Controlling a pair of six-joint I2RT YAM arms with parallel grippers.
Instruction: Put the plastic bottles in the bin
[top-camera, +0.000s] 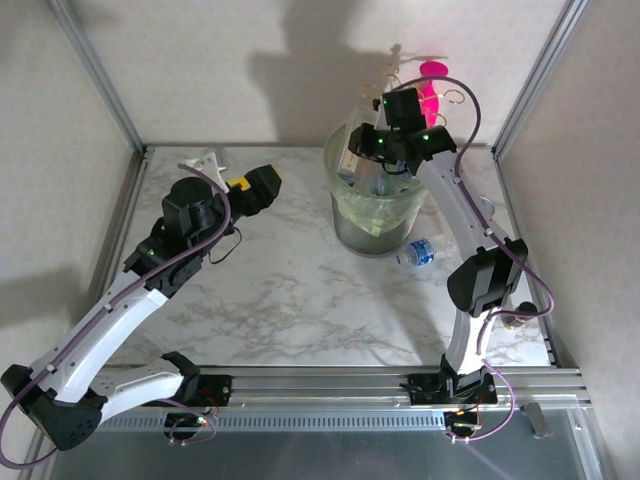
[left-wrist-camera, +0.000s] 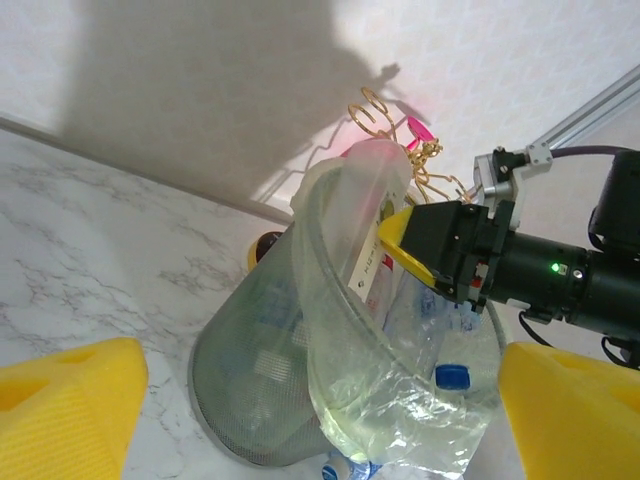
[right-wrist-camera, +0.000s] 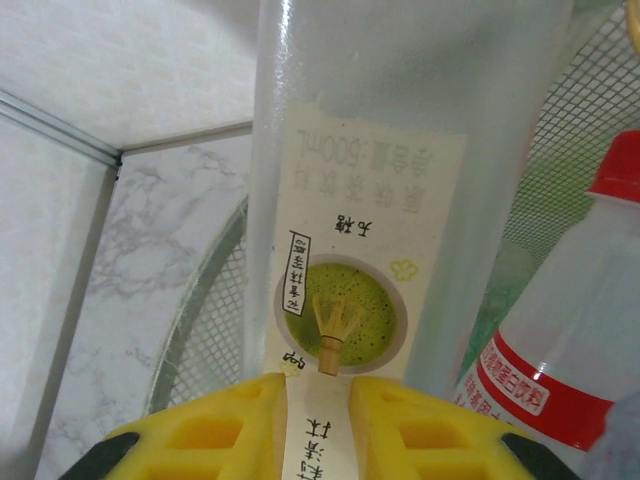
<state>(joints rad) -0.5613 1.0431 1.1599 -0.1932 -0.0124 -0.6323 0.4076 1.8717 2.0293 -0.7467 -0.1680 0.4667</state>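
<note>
Seen from the top external camera, the right gripper (top-camera: 375, 148) hangs over the bin (top-camera: 345, 228), clamped on a pale bottle (top-camera: 352, 150) that leans across the far left part of the rim. Let go here, the bottle could, I judge, tip outward over the rim instead of dropping inside. The right arm stretches forward with its elbow bent beside the bin, above a blue-labelled bottle (top-camera: 420, 252) lying on the tabletop (top-camera: 290, 300) near the bin's foot. A careless swing of the forearm might knock that one away. The left gripper (top-camera: 262, 188) sits high over the tabletop, left of the bin and apart from it. In the left wrist view, the left gripper (left-wrist-camera: 320, 365) is spread wide with nothing between its yellow fingers (left-wrist-camera: 70, 405), and it faces the bin (left-wrist-camera: 240, 400). The pale bottle (left-wrist-camera: 378, 235) stands high against the loose bag (left-wrist-camera: 400, 425), whose slack folds could catch it. The ornament (left-wrist-camera: 385, 115) just behind could be struck if the arm retreats carelessly. In the right wrist view, the right gripper (right-wrist-camera: 318, 400) pinches the pale bottle (right-wrist-camera: 360, 180) across its printed label. A red-capped bottle (right-wrist-camera: 570, 350) is close at the right, against the mesh wall. The pale bottle may land on it and stay sticking up.
</note>
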